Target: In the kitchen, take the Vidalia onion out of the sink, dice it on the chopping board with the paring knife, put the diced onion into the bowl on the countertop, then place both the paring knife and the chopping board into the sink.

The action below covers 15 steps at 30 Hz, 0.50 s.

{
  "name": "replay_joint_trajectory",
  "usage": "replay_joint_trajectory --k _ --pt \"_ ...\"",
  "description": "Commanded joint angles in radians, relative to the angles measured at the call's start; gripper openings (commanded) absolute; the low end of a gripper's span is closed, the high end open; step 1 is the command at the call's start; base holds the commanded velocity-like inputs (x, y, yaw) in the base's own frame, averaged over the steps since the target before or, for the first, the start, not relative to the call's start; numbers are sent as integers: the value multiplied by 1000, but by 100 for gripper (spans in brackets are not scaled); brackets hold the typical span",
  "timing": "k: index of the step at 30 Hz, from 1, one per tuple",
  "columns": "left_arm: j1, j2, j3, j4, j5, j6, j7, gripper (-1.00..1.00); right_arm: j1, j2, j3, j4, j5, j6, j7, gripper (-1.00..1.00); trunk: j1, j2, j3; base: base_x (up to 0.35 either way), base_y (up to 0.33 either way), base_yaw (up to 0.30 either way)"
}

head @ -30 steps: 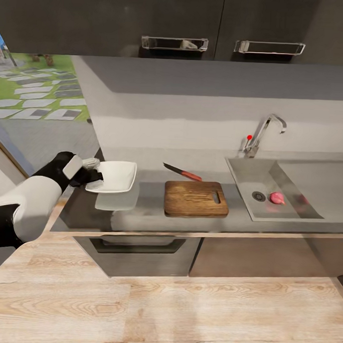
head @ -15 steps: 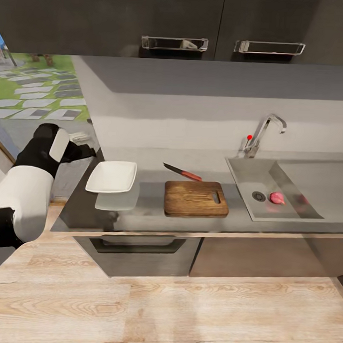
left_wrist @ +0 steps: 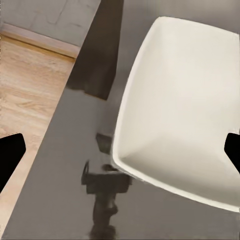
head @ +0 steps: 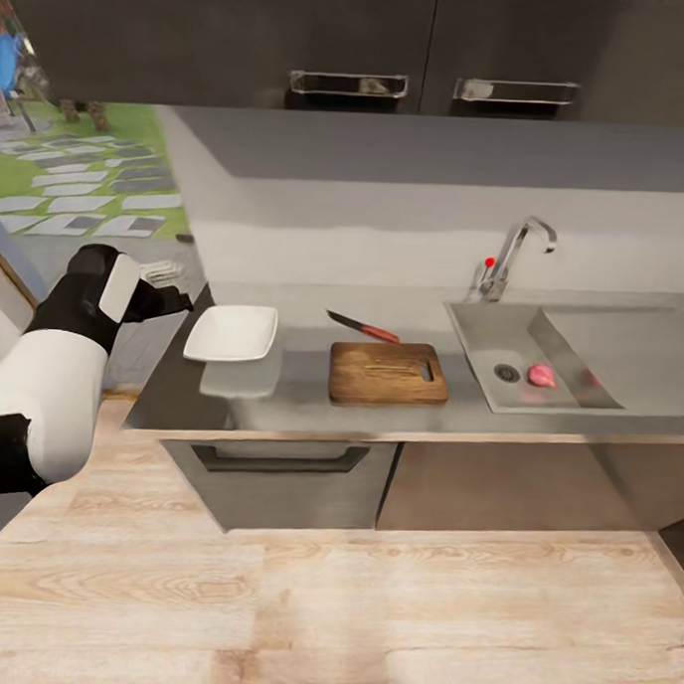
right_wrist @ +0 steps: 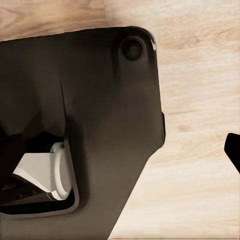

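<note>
On countertop [head: 300, 385]: bowl [head: 232, 334] | left claw [head: 168, 287] open, beside it

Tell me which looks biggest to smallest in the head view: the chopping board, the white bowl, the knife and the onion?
1. chopping board
2. bowl, a little smaller than the board
3. paring knife, slim and shorter than the board
4. Vidalia onion, smallest, down in the sink

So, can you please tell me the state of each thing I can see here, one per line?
Vidalia onion: whole, lying in the sink beside the drain.
Chopping board: flat on the countertop, bare.
Paring knife: lying behind the board, not held.
Bowl: upright, empty.
Left gripper: open, holding nothing, beside the bowl.
Right gripper: cannot tell.
</note>
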Motion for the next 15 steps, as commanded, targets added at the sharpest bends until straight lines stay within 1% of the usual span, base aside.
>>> replay_joint_trajectory --k 1,4,8,10,12,14,15 --pt "-1 0 1 0 11 3 8 100 0 -1 8 -2 -8 -3 -9 100 0 -2 -2 -334 0 0" --pt "-1 -4 0 2 10 3 8 100 0 -1 8 -2 -7 -3 -8 100 0 -2 -2 -336 0 0" --pt "-1 -23 -1 3 10 2 8 100 0 -1 8 -2 -7 -3 -9 100 0 -2 -2 -314 -54 0" --pt "-1 -35 -11 0 9 1 8 100 0 0 8 -2 -7 -4 -9 100 0 -2 -2 -127 -225 0" --pt "-1 -38 -27 -1 9 0 8 100 0 0 8 -2 -7 -4 -9 100 0 -2 -2 -57 -277 0" --pt "-1 -39 -52 -4 9 1 8 100 0 0 8 -2 -7 -4 -9 100 0 -2 -2 -27 -296 0" --pt "-1 -40 -57 -4 9 1 8 100 0 0 8 -2 -7 -4 -10 100 0 -2 -2 -17 -299 0"
